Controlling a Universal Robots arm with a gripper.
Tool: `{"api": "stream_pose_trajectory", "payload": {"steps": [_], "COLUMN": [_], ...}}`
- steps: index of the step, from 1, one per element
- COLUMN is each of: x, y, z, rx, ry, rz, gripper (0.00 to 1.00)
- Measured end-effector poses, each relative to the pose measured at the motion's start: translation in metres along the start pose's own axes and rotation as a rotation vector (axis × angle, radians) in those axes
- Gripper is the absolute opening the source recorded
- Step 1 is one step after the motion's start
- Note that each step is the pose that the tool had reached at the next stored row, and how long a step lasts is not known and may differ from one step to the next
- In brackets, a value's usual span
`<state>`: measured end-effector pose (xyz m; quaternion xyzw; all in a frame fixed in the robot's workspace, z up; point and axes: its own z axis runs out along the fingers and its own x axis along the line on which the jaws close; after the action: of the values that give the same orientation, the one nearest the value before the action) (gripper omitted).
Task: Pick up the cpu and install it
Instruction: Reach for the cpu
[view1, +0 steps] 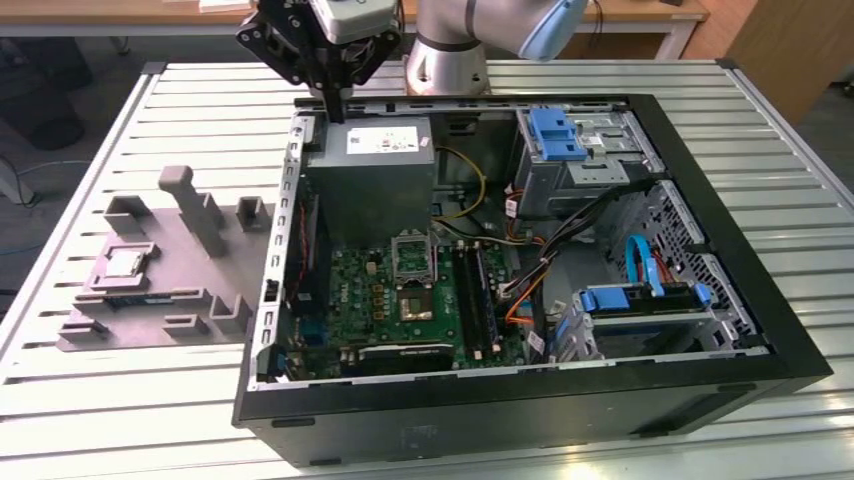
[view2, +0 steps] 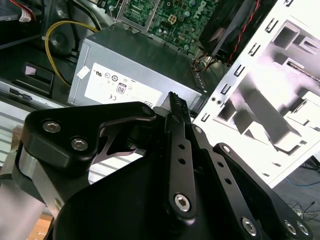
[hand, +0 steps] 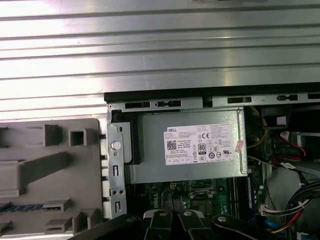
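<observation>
Grey plastic made up the tray (view1: 187, 257) at the exterior view's left, lying on the slatted metal table (view1: 134, 420) just beside the open computer case (view1: 801, 360). The cpu (view1: 124, 262) sat flat in a square recess on the tray's left part, with upright posts to its right, well apart from the gripper. The gripper (view1: 332, 112) hung over the case's far left corner, above the far edge of the grey power supply (view1: 371, 175), its fingers pressed together with nothing between them. Nearer than the power supply lay the green motherboard (view1: 387, 305), with the dark socket frame (view1: 412, 256) standing on it. Further right, a blue drive bracket (view1: 554, 135) sat at the far side and a second blue bracket (view1: 638, 298) at the near right, among loose cables.
</observation>
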<state>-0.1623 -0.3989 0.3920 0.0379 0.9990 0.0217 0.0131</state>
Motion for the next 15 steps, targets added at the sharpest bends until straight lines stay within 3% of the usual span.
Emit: {"api": "stream_pose_trajectory", "payload": {"steps": [15], "x": [0.0046], "y": [-0.0004], "z": [0.0002], "rx": [0.0], "ry": [0.0], "rz": [0.0], "gripper": [0.11]}}
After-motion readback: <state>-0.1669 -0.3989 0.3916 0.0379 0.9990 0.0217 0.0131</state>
